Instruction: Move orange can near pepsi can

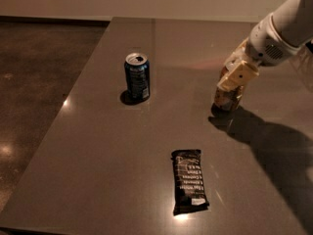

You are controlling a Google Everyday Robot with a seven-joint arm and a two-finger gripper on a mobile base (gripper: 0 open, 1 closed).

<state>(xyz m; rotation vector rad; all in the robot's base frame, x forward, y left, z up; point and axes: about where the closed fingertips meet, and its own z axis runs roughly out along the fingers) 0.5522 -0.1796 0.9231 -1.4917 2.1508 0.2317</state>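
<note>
The gripper (231, 78) is sitting over the top of the orange can (226, 98), its cream fingers (238, 75) pinching the can's upper part from either side. The can is resting on the table (88, 151), looking slightly tilted, its lower half showing below the fingers. The pepsi can (137, 77) is standing upright well apart from the fingers, off to their left in the view. A black snack bar (190, 181) is lying flat below and left of them, nearer the camera.
</note>
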